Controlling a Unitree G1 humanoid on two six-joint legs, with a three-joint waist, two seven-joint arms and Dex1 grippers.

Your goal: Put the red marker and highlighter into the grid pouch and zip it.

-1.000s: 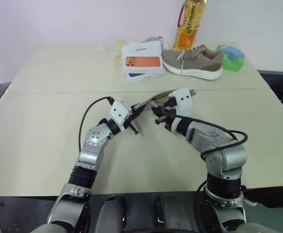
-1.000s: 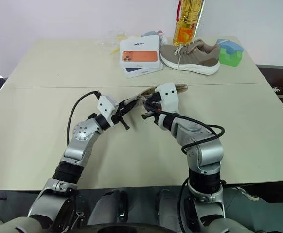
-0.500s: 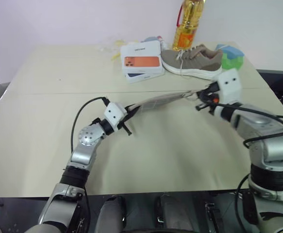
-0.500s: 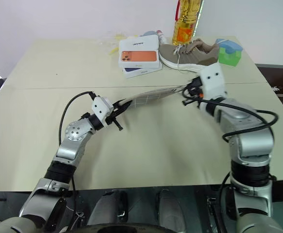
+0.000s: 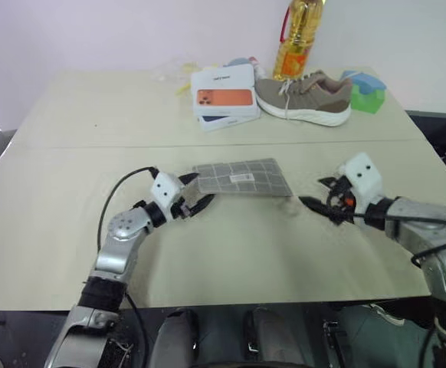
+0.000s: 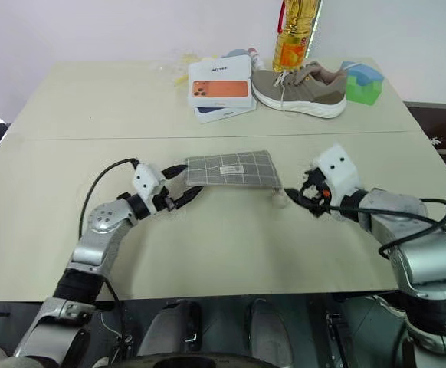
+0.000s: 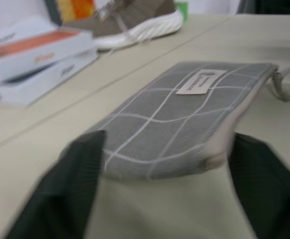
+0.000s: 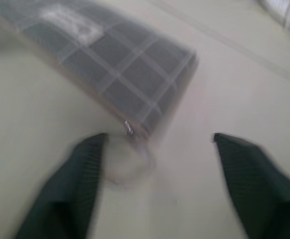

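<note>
The grid pouch point(image 5: 242, 178) lies flat on the table, grey with white grid lines and a small white label facing up. Its ring zipper pull point(image 6: 279, 198) rests on the table at its right end. My left gripper point(image 5: 198, 192) is open at the pouch's left end, its fingers point(image 7: 70, 184) either side of that corner and holding nothing. My right gripper point(image 5: 313, 193) is open just right of the ring pull, with nothing between its fingers point(image 8: 85, 174). The pouch's edge looks closed. The red marker and the highlighter are out of view.
At the back of the table stand two stacked white phone boxes point(image 5: 223, 96), a brown shoe point(image 5: 303, 96), an oil bottle point(image 5: 296, 38) and green and blue blocks point(image 5: 366, 90). A seam point(image 5: 93, 144) crosses the table behind the pouch.
Both grippers have opened and let go of the pouch, which was stretched between them above the table and now lies flat. The left arm drew back left, the right arm right.
</note>
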